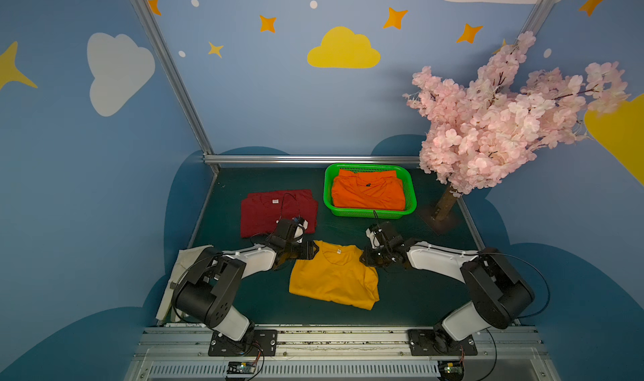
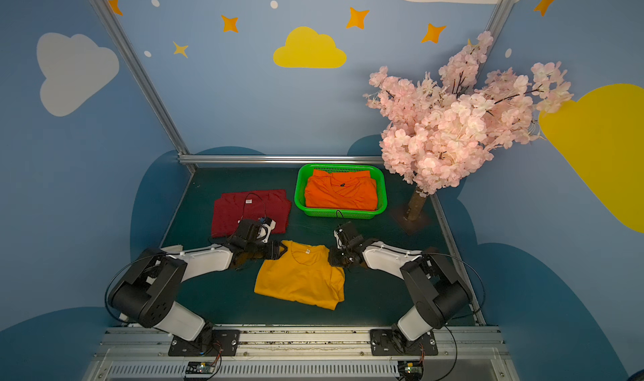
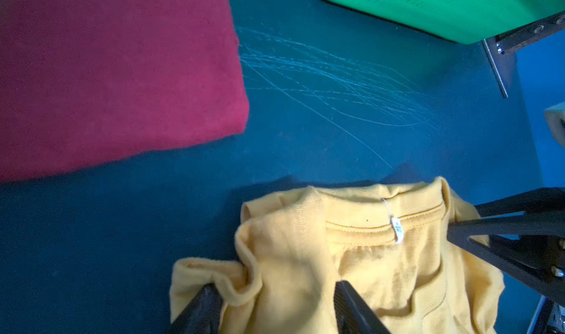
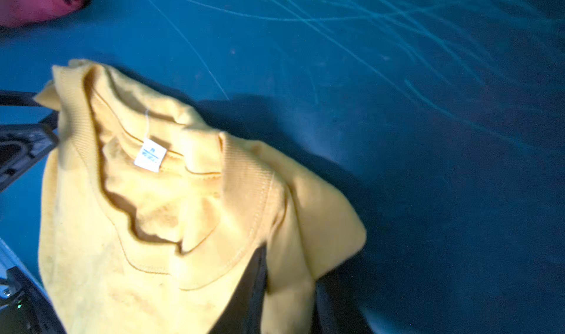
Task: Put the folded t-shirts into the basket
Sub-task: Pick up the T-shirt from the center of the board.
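Mustard yellow folded cloth t-shirt: right tool narrow, pinching one shoulder; left tool half-wide astride other, grip unclear.

Two slim limbs, the left arm and the right arm, each clad in glossy white shells between chunky matte black joint housings. Round black elbow drums dotted with small holes. Black base plates fastened with silver screws. Thin black cables looping from joint to joint. Small circuit boards below the bases, fed by red and orange wires. White camera mounts at the wrists. Ends in an all-black left gripper and right gripper, with angular, tapering fingers.
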